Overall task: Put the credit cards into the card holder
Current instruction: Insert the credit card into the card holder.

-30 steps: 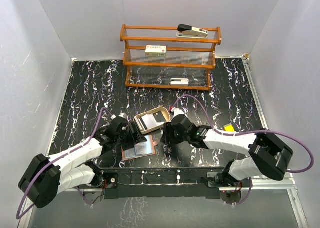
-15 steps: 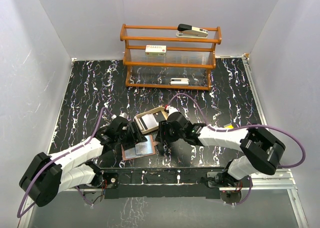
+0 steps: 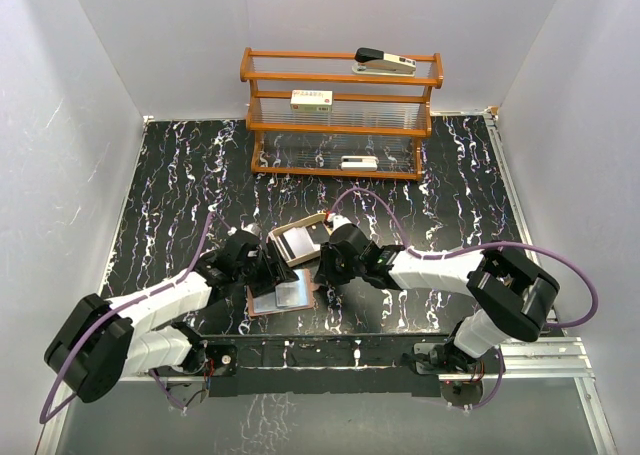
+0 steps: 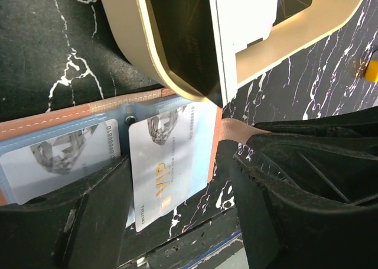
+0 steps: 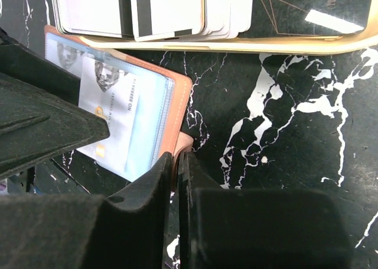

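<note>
The reddish-brown card holder point(image 3: 283, 297) lies open on the table at the near edge, its bluish pockets up. A silvery VIP credit card point(image 4: 165, 162) sticks partly out of one pocket, and another grey card point(image 4: 59, 162) sits in the pocket beside it. My left gripper point(image 4: 177, 207) is open, low over the holder, with the VIP card's free end between its fingers. My right gripper point(image 5: 179, 162) is shut on the holder's leather tab point(image 5: 184, 143) at its right edge. More white and dark credit cards point(image 5: 165, 9) lie stacked in the tan tray point(image 5: 295, 44) just behind.
A wooden rack point(image 3: 340, 110) stands at the back with a stapler point(image 3: 385, 62) on top and white boxes point(image 3: 311, 99) on its shelves. A small yellow object point(image 3: 458, 256) lies to the right. The tray point(image 3: 276, 241) touches the holder's far edge.
My right gripper has moved left to the holder's right edge and shut on its tab. The left gripper has hardly moved.
</note>
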`<state>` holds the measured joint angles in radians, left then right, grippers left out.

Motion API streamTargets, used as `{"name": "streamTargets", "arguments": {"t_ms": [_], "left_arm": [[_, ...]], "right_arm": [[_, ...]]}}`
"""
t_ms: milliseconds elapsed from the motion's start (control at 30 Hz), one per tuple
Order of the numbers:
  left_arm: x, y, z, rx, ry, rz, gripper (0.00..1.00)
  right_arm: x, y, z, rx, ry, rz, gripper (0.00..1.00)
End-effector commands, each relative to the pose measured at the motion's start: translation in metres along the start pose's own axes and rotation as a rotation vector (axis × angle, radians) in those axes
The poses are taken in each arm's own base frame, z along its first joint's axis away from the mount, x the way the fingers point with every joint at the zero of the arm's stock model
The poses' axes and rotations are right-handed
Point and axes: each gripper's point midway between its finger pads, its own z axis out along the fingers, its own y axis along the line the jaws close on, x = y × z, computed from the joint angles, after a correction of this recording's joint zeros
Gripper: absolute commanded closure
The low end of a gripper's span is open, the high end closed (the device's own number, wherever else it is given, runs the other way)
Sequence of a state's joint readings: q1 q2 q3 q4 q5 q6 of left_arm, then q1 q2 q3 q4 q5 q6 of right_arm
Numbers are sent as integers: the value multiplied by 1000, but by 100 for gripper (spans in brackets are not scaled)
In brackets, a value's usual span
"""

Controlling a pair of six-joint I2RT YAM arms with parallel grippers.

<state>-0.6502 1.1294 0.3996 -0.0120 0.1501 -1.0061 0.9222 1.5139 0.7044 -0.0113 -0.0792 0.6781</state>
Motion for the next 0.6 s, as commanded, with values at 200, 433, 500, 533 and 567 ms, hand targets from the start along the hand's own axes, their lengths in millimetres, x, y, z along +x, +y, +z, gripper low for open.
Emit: {"name": "streamTargets", "arguments": {"t_ms": [200,433,500,533,567], "left_arm": [[5,-8,6,43,30,-23,39],[12,-9,14,73,56,-80,40],[14,-8,15,70,60,-83,40],[14,-8,15,68,62,-83,40],[14,-8,15,64,62,-79,40]], "right_arm": [[-8,35,-3,-116,-62,7,100],[-2,38,-2,-116,-65,21,100],[-2,36,-2,-106,-70,20,100],[-2,34,-2,-98,-71,21,100],[-2,33,-3,-93,-73,23,100]]}}
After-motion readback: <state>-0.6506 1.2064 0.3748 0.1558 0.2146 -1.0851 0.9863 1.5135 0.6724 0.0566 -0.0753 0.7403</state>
